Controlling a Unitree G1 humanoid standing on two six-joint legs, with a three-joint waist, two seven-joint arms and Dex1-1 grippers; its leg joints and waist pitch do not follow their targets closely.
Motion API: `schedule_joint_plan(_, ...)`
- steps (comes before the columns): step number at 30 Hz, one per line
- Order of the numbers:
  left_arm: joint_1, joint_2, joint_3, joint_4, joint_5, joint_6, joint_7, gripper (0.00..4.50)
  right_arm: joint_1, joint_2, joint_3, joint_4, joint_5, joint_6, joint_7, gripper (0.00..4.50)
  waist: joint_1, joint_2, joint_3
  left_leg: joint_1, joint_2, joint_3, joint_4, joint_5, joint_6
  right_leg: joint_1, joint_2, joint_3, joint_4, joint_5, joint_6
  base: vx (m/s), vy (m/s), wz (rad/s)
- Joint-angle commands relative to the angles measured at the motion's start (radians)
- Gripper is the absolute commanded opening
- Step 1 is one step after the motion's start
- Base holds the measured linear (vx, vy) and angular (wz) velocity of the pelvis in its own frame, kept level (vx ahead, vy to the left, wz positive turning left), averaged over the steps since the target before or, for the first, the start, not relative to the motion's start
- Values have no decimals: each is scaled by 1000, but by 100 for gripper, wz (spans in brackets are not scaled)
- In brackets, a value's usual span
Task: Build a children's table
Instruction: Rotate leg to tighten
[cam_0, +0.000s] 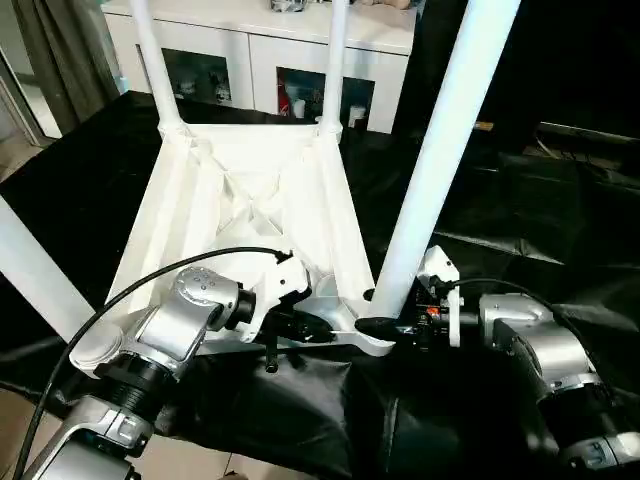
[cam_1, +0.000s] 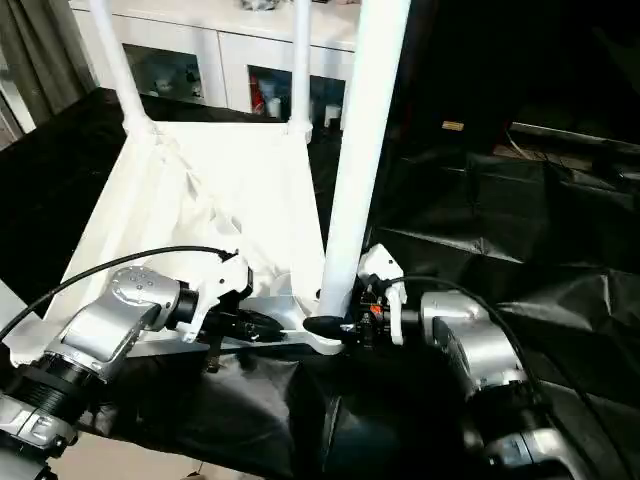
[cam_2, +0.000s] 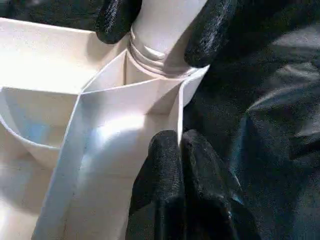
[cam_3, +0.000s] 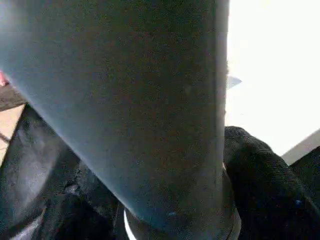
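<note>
White tabletop (cam_0: 250, 200): upside down on black cloth (cam_0: 560, 230), frame centre
Near leg (cam_0: 440, 150): upright in corner socket
Left gripper (cam_2: 179, 150): clenched on tabletop rim
Right gripper (cam_0: 385, 326): fingers around near leg's base

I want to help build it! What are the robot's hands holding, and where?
The right gripper clasps the near leg at its base; the left gripper pinches the upturned tabletop's rim beside that socket.
</note>
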Motion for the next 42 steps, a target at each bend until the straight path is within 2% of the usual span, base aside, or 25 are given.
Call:
schedule_joint_plan(1,-16,-40,4,34,22,2,105,0,11,38,14,13,-10,24,-60,264,-7,-2,-51,17,17,-3,-62,-224,24,39,-27,18,-70,-134,-232,0,0,0)
schedule_joint_plan(3,-40,-86,31,85,45,-6,224,0,3,95,-10,73,-55,-12,-217,262,-13,-3,-46,18,15,-6,-68,-287,-15,33,-30,18,-83,-260,-198,0,0,0)
schedule_joint_plan(5,-54,-117,47,112,52,-10,290,0,-5,130,-29,109,-72,-23,-306,257,-17,-4,-45,20,14,-10,-71,-314,-32,31,-32,17,-87,-326,-175,0,0,0)
schedule_joint_plan(6,-62,-140,56,126,55,-9,331,0,-11,157,-46,128,-79,-21,-374,257,-23,-5,-47,20,14,-14,-72,-335,-38,31,-32,17,-92,-367,-152,0,0,0)
schedule_joint_plan(7,-67,-156,60,134,57,-7,355,0,-15,176,-57,139,-81,-17,-418,257,-29,-5,-46,16,12,-15,-74,-335,-38,31,-30,17,-93,-361,-146,0,0,0)
schedule_joint_plan(9,-89,-235,67,153,51,6,429,0,-16,254,-67,148,-83,-16,-524,257,-34,-6,-46,17,13,-13,-73,-336,-38,26,-29,18,-94,-355,-145,0,0,0)
schedule_joint_plan(14,-95,-274,44,158,53,-2,424,0,-10,302,-42,133,-83,-37,-504,257,-36,-6,-47,13,11,-14,-72,-339,-14,27,-27,18,-98,-352,-132,0,0,0)
schedule_joint_plan(16,-92,-276,33,153,53,-5,405,0,-11,313,-49,122,-53,-19,-468,321,-36,-5,-47,12,12,-13,-73,-333,-9,27,-26,18,-96,-334,-137,0,0,0)
schedule_joint_plan(17,-92,-276,33,153,53,-5,404,0,-11,313,-49,121,-53,-18,-467,321,-36,-5,-47,12,12,-13,-73,-332,-9,28,-26,18,-96,-330,-139,0,0,0)
schedule_joint_plan(20,-84,-264,24,148,56,-12,385,0,-9,296,-33,105,-47,-11,-428,341,-37,-4,-45,12,13,-14,-75,-345,-8,27,-27,18,-98,-341,-139,0,0,0)
schedule_joint_plan(21,-76,-247,21,139,54,-13,360,0,-2,262,-11,78,-48,-6,-376,357,-36,6,-45,14,13,-15,-75,-348,-12,26,-27,18,-97,-340,-141,0,0,0)
schedule_joint_plan(22,-73,-240,18,133,53,-12,345,0,1,248,-5,68,-46,-5,-355,366,-37,-1,-46,15,13,-13,-74,-355,-8,27,-25,18,-98,-330,-141,0,0,0)
schedule_joint_plan(23,-69,-229,14,126,51,-16,325,0,4,232,1,56,-40,-3,-328,377,-35,-1,-47,15,14,-13,-73,-350,-7,26,-25,19,-97,-320,-144,0,0,0)
schedule_joint_plan(24,-64,-217,8,116,48,-22,299,0,9,212,7,41,-32,1,-292,377,-32,-1,-48,10,14,-13,-73,-326,2,32,-27,19,-93,-285,-150,0,0,0)
schedule_joint_plan(27,-33,-147,-17,54,19,-28,162,0,18,121,17,-9,-3,13,-151,377,-29,-3,-50,12,15,-11,-71,-291,18,34,-26,19,-88,-220,-172,0,0,0)
schedule_joint_plan(28,-21,-118,-23,32,10,-30,115,0,20,82,20,-24,4,11,-94,377,-29,-4,-55,8,15,-10,-66,-257,31,42,-25,18,-79,-162,-187,0,0,0)
schedule_joint_plan(29,-19,-111,-24,28,10,-31,106,0,20,73,20,-26,4,9,-81,377,-28,-1,-57,8,16,-8,-62,-214,46,42,-24,17,-70,-83,-208,0,0,0)
schedule_joint_plan(31,-17,-81,-18,36,21,-52,86,0,20,27,28,-32,-16,-27,-20,377,-28,-3,-60,7,13,-5,-56,-158,69,46,-23,16,-61,10,-239,0,0,0)
schedule_joint_plan(32,-17,-77,-16,39,23,-53,82,0,20,20,30,-30,-26,-45,-12,377,-26,-1,-60,11,14,-2,-53,-143,81,43,-23,16,-59,41,-256,0,0,0)
schedule_joint_plan(33,-17,-66,-15,42,23,-56,71,0,17,10,30,-24,-31,-47,-2,377,-26,-2,-59,9,15,-2,-53,-139,84,44,-24,15,-58,44,-262,0,0,0)
schedule_joint_plan(36,-12,-38,-14,32,17,-53,40,0,11,-12,29,-25,-20,-29,28,377,-26,-2,-54,11,17,-3,-59,-190,69,45,-26,15,-66,-56,-256,0,0,0)
schedule_joint_plan(38,-9,-16,-14,22,9,-47,16,0,3,-24,26,-30,0,-7,51,352,-26,-1,-53,13,18,-5,-62,-216,56,44,-26,15,-69,-103,-248,0,0,0)
schedule_joint_plan(42,-7,-2,-12,16,5,-43,0,0,-4,-26,27,-28,13,6,73,320,-26,-1,-53,14,19,-4,-62,-228,38,42,-26,16,-70,-123,-242,0,0,0)
